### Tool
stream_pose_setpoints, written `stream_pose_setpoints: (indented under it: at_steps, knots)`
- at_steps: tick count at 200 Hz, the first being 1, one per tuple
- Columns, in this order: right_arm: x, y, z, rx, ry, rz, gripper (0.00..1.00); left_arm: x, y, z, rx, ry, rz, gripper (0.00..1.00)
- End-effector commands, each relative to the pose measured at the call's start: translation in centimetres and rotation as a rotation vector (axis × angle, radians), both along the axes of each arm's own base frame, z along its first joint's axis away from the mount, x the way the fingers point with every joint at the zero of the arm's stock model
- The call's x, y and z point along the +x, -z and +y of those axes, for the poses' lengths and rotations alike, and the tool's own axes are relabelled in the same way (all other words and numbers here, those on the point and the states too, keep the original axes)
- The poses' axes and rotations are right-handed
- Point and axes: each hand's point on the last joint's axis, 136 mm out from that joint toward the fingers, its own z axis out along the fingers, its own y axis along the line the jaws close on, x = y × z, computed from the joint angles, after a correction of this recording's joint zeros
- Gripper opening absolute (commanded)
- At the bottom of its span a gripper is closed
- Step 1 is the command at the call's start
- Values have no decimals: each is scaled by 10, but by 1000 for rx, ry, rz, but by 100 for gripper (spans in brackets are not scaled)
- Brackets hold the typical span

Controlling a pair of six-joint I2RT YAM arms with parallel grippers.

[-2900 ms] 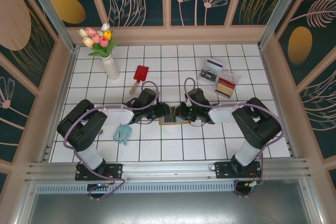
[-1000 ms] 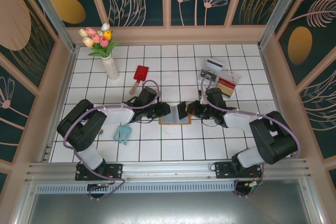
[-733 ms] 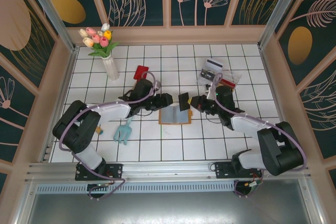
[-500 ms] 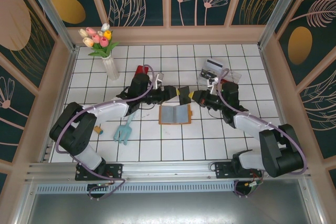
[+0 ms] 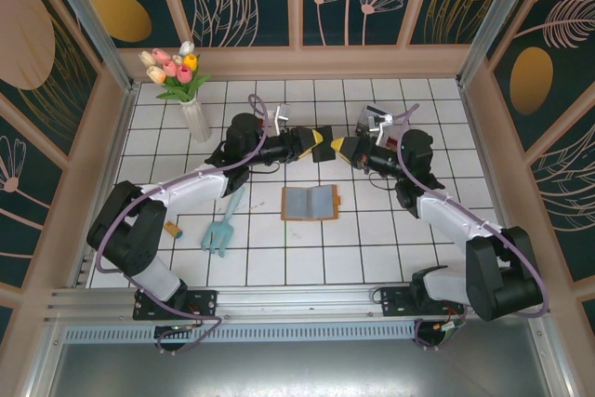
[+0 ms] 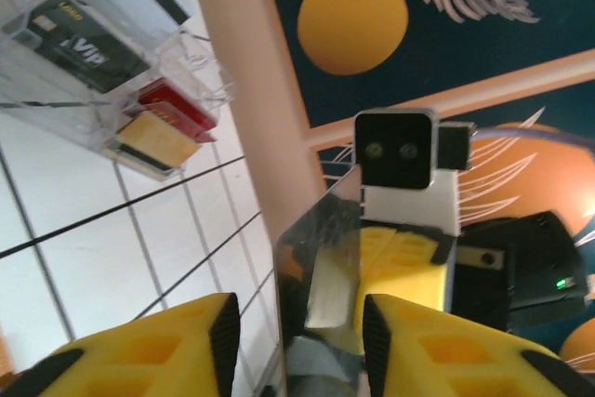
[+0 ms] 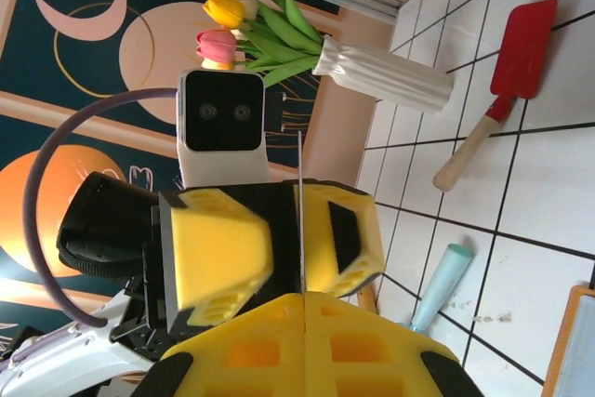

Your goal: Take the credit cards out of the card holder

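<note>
The wallet (image 5: 310, 202) lies spread open and flat on the tiles, grey pockets up, with neither arm touching it. One card (image 5: 323, 145) is already out. It hangs in the air beyond the wallet's far edge, well apart from it, pinched by the right gripper (image 5: 337, 148), whose fingers are pressed fully together on the card's edge. The left gripper (image 5: 315, 142) faces it from the other side, its jaws partly open astride the same card. A gap shows on at least one side, so I judge it has not clamped yet, and the job looks to be at a hand-over or re-grip. What is left, by my reading, is to put this card down and then empty whatever remains in the pockets, though from above I cannot tell whether another card sits there. The overhead view gives the layout but shows the card as a small dark rectangle. The right wrist view shows it edge-on, a thin line between the left gripper's yellow fingers (image 7: 218, 258), with a corner of the wallet at lower right. The left wrist view shows the card's shiny face and, off beyond the wallet's far right, a clear tray (image 6: 65, 113) holding a few other cards (image 6: 88, 44).
</note>
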Motion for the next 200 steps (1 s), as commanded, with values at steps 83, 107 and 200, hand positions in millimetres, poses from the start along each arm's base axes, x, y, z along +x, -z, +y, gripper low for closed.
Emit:
stream_pose_setpoints:
  at_steps: [83, 107, 200]
  knots:
    - [3, -61, 13, 12, -102, -130, 33, -14, -45, 8, -208, 29, -122, 0]
    - [3, -59, 14, 11, -118, -138, 33, -13, -40, 7, -192, 25, -114, 0]
    - [7, -40, 17, -119, -108, -183, 0, 1, -22, 2, -129, 3, -95, 17]
